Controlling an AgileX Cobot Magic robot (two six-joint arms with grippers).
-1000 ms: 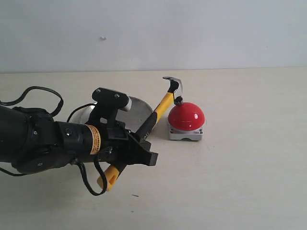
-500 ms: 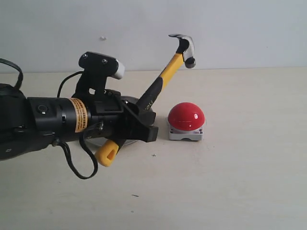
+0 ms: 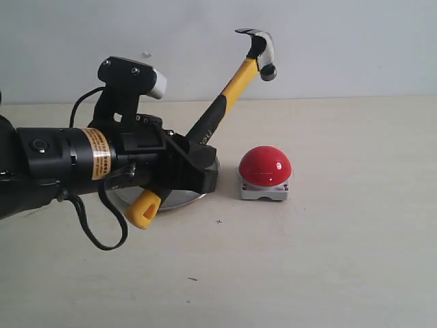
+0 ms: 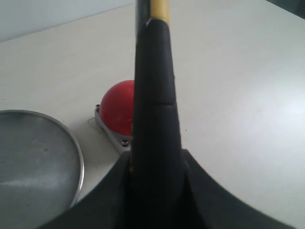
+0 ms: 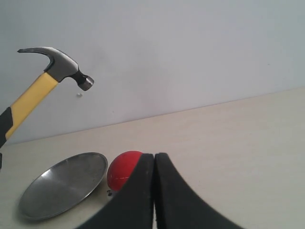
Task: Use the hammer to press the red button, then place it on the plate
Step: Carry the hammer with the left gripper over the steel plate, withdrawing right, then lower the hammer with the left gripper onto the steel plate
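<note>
My left gripper (image 3: 194, 164) is shut on the hammer (image 3: 225, 102), gripping the black part of its handle (image 4: 155, 124). The hammer tilts up to the right, its dark head (image 3: 258, 51) high in the air above the red button (image 3: 265, 166), well clear of it; the yellow end (image 3: 142, 208) hangs below the gripper. The button sits on its grey-white base (image 3: 263, 191) on the table. The silver plate (image 3: 181, 198) lies left of the button, mostly hidden behind my left arm; it shows in the wrist views (image 4: 33, 162) (image 5: 64, 183). My right gripper (image 5: 154, 160) is shut and empty, out of the exterior view.
The pale table (image 3: 341, 260) stretches to the right and front of the button. A plain white wall (image 3: 341, 48) stands behind. A black cable (image 3: 102, 232) loops under my left arm.
My left gripper has lifted the hammer: its head rose from touching the button's top to high above it.
</note>
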